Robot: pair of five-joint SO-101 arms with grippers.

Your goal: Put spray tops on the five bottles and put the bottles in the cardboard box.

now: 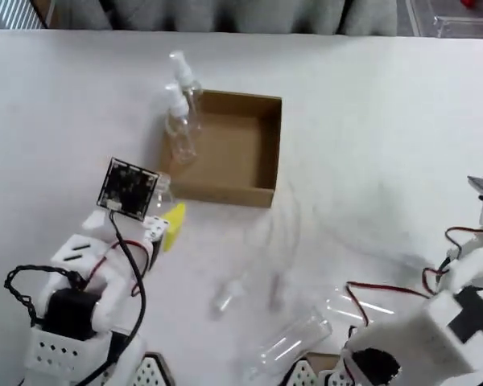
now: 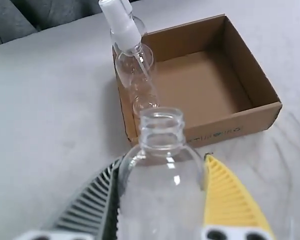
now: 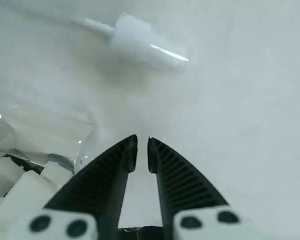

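With two capped bottles (image 2: 132,62) standing at the cardboard box's (image 2: 230,127) side wall, both already boxed, the left gripper's (image 2: 162,165) fingers clasp an uncapped bottle (image 2: 161,125) just before the box, while the right gripper's (image 3: 142,145) fingers, nearly closed on nothing, hover by a loose spray top (image 3: 140,42) on the worktop (image 3: 250,100).

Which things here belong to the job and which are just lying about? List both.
Job: cardboard box; capped bottle; second capped bottle; open bottle in the left tool; loose spray top; lying bottle near the arms.
Lying about: clear container behind the table.
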